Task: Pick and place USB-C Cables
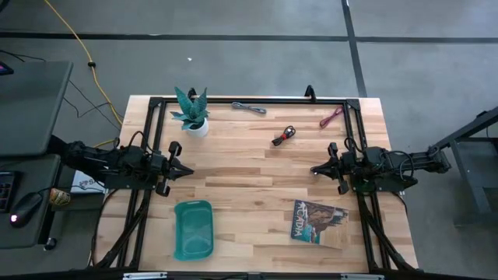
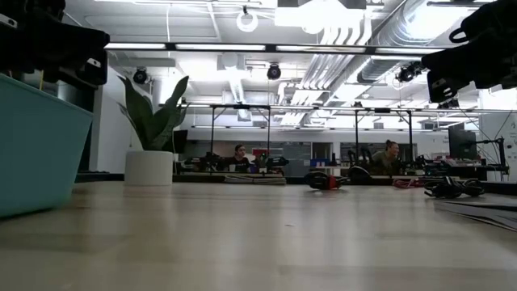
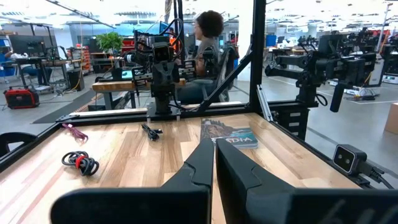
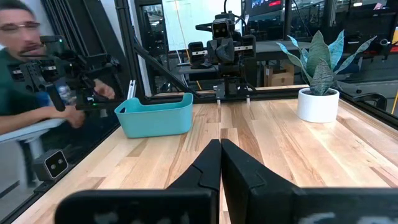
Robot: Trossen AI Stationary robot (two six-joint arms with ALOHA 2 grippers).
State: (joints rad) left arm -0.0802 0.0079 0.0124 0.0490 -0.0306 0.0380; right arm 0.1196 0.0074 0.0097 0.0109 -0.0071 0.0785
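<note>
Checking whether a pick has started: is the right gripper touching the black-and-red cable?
Apart. The high view shows bare wood between the shut right gripper and the black-and-red cable, which lies loose farther toward the table's back edge.

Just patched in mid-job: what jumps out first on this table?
Two dark arms face each other across the pale wooden table, the left claw and right claw both shut and empty. Three small coiled cables lie along the far edge: grey, black with red, maroon-purple. The teal plastic tray sits at the near edge, with a spiky green potted plant at the far left.
</note>
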